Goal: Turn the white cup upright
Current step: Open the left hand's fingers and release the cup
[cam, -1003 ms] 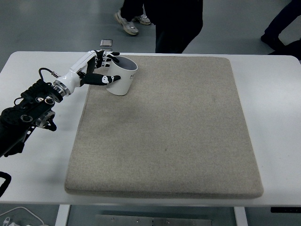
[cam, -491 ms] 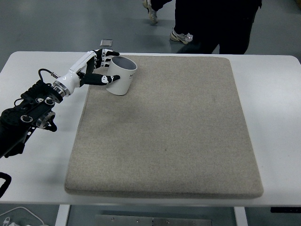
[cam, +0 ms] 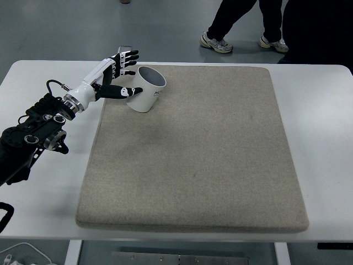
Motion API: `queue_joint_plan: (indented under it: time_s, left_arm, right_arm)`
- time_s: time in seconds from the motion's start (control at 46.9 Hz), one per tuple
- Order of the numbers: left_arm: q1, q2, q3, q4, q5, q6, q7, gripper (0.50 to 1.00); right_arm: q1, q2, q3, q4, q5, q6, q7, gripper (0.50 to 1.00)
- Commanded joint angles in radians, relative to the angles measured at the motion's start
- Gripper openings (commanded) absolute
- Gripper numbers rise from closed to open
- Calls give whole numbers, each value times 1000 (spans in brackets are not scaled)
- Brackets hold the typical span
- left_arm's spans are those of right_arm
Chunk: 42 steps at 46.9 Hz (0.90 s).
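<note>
Upper left of the frame: the left hand point(cam: 113, 74) is spread open, gripping nothing, thumb touching the white cup point(cam: 145, 89), mouth-up on the mat point(cam: 193, 160).

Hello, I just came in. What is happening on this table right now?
A humanoid robot works with its left hand at a white cup on the far left corner of a grey mat. The cup stands mouth up, leaning a little to the right. The fingers are spread beside its rim and the thumb lies against its side, so the hand does not seem to grasp it. The right arm is not in view. People's legs show beyond the white table.
</note>
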<state>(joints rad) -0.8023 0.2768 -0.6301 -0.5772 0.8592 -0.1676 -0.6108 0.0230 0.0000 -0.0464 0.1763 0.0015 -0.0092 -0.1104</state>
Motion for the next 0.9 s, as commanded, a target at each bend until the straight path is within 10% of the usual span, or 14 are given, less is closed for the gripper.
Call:
queue_joint_plan:
  time_s: [0.0, 0.875]
  left_arm:
    - [0, 1, 0, -10, -14, -1, 0, 994]
    - [-75, 82, -23, -112, -301, -18, 0, 994]
  right_arm:
    - [0, 0, -1, 0, 0, 0, 0, 930]
    - [0, 0, 0, 0, 0, 0, 0, 930]
